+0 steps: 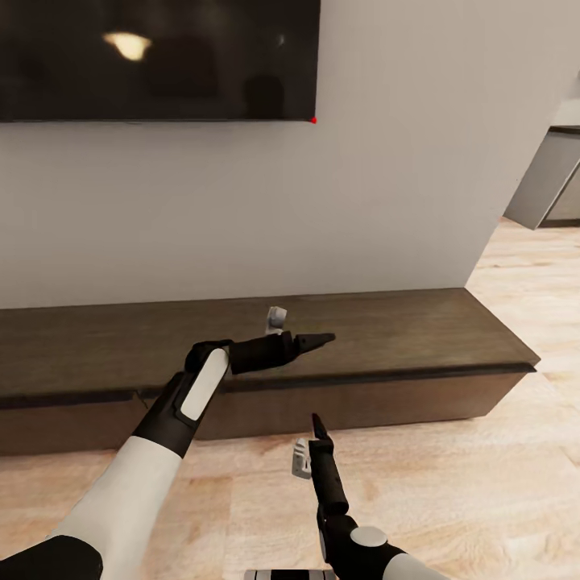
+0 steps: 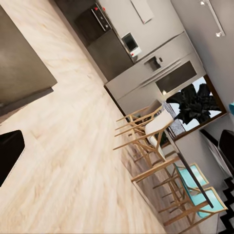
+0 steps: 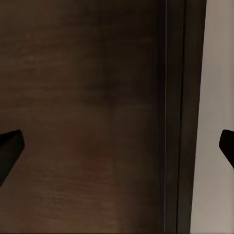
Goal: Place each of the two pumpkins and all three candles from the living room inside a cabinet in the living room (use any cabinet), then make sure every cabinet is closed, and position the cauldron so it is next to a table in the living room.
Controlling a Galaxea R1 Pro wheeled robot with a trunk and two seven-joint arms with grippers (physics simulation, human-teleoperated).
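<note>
You are facing a long, low dark-brown cabinet that runs along a pale wall, under a black wall-mounted television. The cabinet top is bare and its drawer fronts look flush, so it reads as closed; judging by that, the step in hand is probably to open a drawer, or to check that all are shut.

Your left gripper hovers over the cabinet top near the front edge, at about 6 o'clock from the centre of the head view, pointing toward 3 o'clock. Its fingers are apart. Its wrist camera looks past the cabinet's end toward bar stools and a kitchen counter.

Your right gripper hangs just in front of the cabinet's face, at about 6 o'clock from the left one, pointing up at it. In the right wrist view its fingers sit wide apart with nothing between them, framing dark wood and a vertical seam.

To do this well, line the spread right fingers on the drawer's upper lip, grip, and pull straight back. Keep the left arm lifted clear of the drawer's path.
</note>
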